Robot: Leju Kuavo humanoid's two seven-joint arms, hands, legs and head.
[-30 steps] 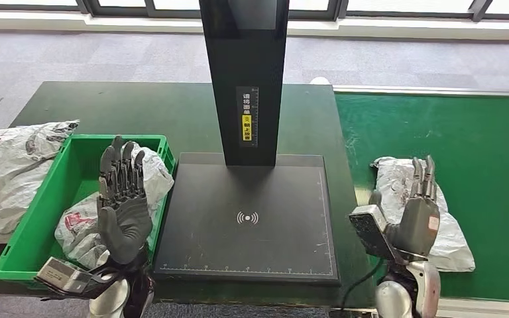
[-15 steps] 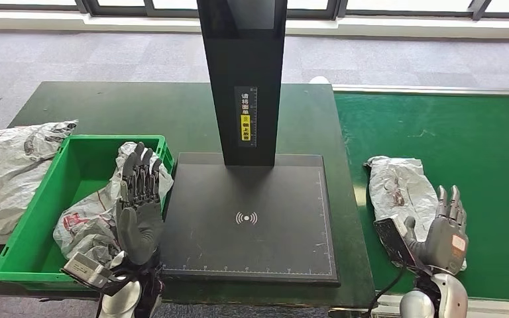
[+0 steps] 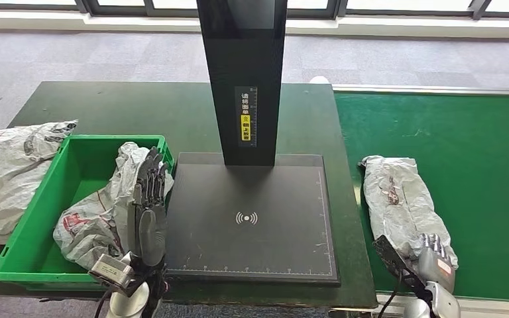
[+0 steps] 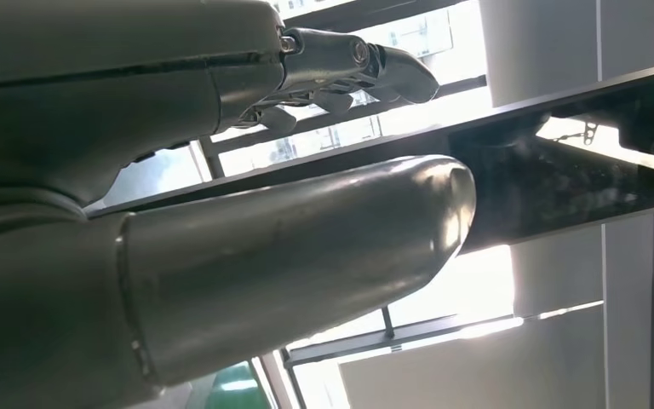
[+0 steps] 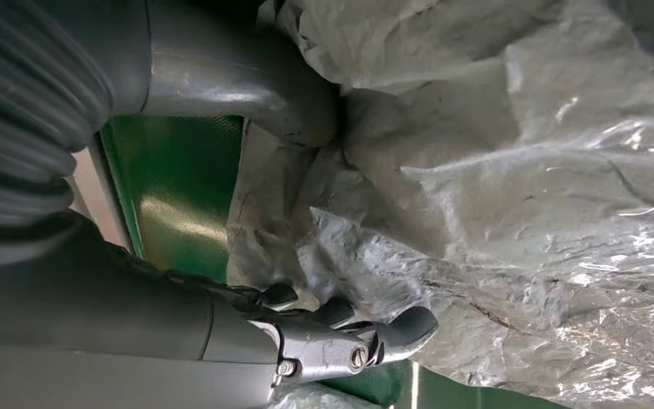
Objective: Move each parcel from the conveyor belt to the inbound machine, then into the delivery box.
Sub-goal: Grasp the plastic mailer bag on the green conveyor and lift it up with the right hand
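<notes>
A crumpled grey plastic parcel (image 3: 397, 199) lies on the green conveyor belt (image 3: 477, 152), near its left edge. My right hand (image 3: 435, 257) is low at the parcel's near end, fingers spread. In the right wrist view the right hand (image 5: 136, 315) has its thumb and fingertips (image 5: 404, 328) touching the parcel (image 5: 519, 213) without closing on it. The inbound machine (image 3: 248, 218) is a bare black plate with a tall black column. My left hand (image 3: 147, 205) stands upright with straight fingers, holding nothing, at the green delivery box's (image 3: 36, 218) right corner. The left hand (image 4: 306, 256) is also seen from its wrist.
One grey parcel (image 3: 96, 222) lies inside the green box. Another big grey bag (image 3: 6, 165) lies on the dark table left of the box. The machine's column (image 3: 242, 79) rises over the middle of the table. A metal rail edges the belt's far side.
My right hand has drawn back off the top of the parcel to its near end and sunk lower. My left hand has shifted right and down. The parcel has edged slightly left.
</notes>
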